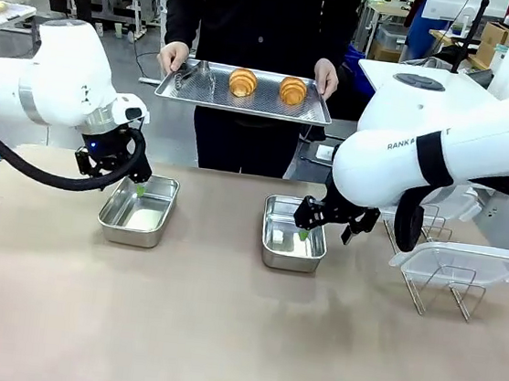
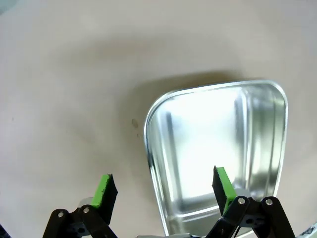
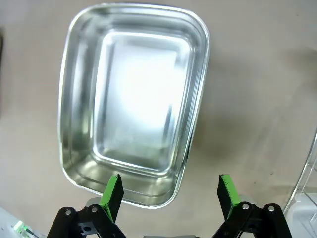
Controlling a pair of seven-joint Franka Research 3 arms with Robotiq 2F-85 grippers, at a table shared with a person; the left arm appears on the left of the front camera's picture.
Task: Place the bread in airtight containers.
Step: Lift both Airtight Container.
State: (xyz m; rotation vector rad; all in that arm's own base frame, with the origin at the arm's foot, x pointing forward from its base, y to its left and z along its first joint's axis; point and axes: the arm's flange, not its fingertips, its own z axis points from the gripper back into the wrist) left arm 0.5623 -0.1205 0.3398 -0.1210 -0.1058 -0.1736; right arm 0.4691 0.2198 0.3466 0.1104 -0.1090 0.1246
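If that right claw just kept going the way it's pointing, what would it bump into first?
Probably the empty steel container below it. The open right gripper straddles the container's side wall, with one finger over the inside and the other over the bare table. Depth is hard to judge.

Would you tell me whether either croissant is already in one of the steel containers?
No, the two croissants lie on the tray held by the person, and both containers are empty.

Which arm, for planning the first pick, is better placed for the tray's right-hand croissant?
Right, likely: the right gripper, open, hangs at the container nearly in line with that croissant; the left gripper sits farther aside.
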